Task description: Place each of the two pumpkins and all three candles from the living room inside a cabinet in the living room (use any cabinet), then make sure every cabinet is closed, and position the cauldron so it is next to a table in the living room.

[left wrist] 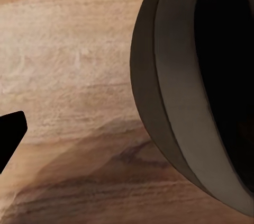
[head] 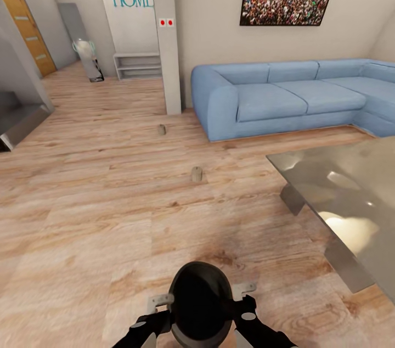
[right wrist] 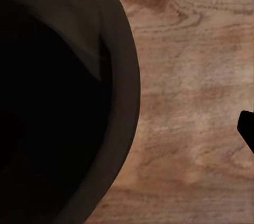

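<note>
The black cauldron (head: 200, 304) sits low in the head view, mouth towards the camera, pinched between my two arms. My left gripper (head: 156, 309) presses its left side and my right gripper (head: 245, 299) its right side. In the left wrist view the cauldron wall (left wrist: 174, 102) is close, and one dark fingertip (left wrist: 11, 128) stands apart from it over bare floor. The right wrist view shows the cauldron rim (right wrist: 124, 102) and one fingertip (right wrist: 247, 128) likewise apart. Two tan candles (head: 162, 129) (head: 196, 174) stand on the wood floor ahead. The glass table (head: 340, 183) is at the right.
A blue corner sofa (head: 285, 95) runs along the far wall behind the table. A white pillar (head: 167, 35) stands left of it, with a hallway, low shelves (head: 137, 65) and a wooden door (head: 27, 24) beyond. A grey unit (head: 19, 112) juts in at the left.
</note>
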You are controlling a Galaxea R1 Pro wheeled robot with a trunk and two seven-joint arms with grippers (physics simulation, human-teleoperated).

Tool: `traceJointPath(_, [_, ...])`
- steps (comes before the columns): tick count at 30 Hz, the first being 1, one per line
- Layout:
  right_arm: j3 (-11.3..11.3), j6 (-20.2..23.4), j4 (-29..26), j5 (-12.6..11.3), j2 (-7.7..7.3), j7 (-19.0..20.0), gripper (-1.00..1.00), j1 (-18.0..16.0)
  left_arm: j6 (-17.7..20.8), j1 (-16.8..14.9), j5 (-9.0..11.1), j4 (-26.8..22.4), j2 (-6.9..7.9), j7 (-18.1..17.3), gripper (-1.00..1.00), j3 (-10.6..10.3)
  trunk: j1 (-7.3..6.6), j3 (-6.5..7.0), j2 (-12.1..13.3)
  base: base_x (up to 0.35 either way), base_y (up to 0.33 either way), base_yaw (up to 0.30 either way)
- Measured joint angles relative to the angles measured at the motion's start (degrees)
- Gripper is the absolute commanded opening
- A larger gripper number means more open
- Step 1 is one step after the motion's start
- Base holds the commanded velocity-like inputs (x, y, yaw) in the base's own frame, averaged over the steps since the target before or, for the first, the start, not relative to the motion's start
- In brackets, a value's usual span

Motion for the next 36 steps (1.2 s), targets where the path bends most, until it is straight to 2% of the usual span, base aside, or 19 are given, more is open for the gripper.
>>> traceJointPath(12, [-0.1, -0.2, -0.4, -0.2, 0.03, -0.3, 1.00, 0.0, 0.8, -0.1, 0.3, -0.3, -0.02, 0.1, 1.00, -0.2, 2.63, -2.15, -4.8, 0.000, 0.000, 0.000])
traceJointPath(15, [-0.3, 3.4, -3.5, -0.9, 0.71, -0.4, 1.00, 0.0, 3.0, -0.5, 0.4, -2.3, 0.10, 0.3, 1.00, -0.1, 3.29, -2.69, -6.0, 0.000, 0.000, 0.000])
traceJointPath(17, [-0.5, 8.9, -8.4, -0.9, 1.09, -0.5, 1.00, -0.1, 7.3, -0.6, 0.3, -6.1, 0.29, 0.4, 1.00, 0.0, 3.73, -3.04, -6.8, 0.000, 0.000, 0.000])
traceJointPath(18, [-0.6, 10.1, -9.4, -0.9, 1.14, -0.6, 1.00, -0.1, 8.4, -0.6, 0.3, -7.1, 0.33, 0.5, 1.00, 0.1, 3.95, -3.23, -7.2, 0.000, 0.000, 0.000])
traceJointPath(20, [-0.7, 15.9, -12.8, -1.0, 1.30, -0.9, 1.00, -0.2, 13.3, -0.6, 0.2, -12.1, 0.47, 0.6, 1.00, 0.2, 4.39, -3.58, -8.0, 0.000, 0.000, 0.000])
traceJointPath(22, [-0.8, 17.8, -13.7, -1.1, 1.35, -0.9, 1.00, -0.3, 14.9, -0.6, 0.1, -14.8, 0.56, 0.5, 1.00, 0.2, 4.62, -3.77, -8.4, 0.000, 0.000, 0.000])
traceJointPath(30, [-0.9, 18.5, -13.8, -1.2, 1.26, -1.0, 1.00, -0.3, 15.6, -0.6, -0.6, -18.7, 0.62, 0.5, 1.00, 0.2, 4.62, -3.77, -8.4, 0.000, 0.000, 0.000])
traceJointPath(36, [-0.9, 17.9, -13.5, -1.2, 1.17, -0.9, 1.00, -0.3, 15.5, -0.6, -0.6, -19.1, 0.72, 0.6, 1.00, 0.2, 4.62, -3.77, -8.4, 0.000, 0.000, 0.000])
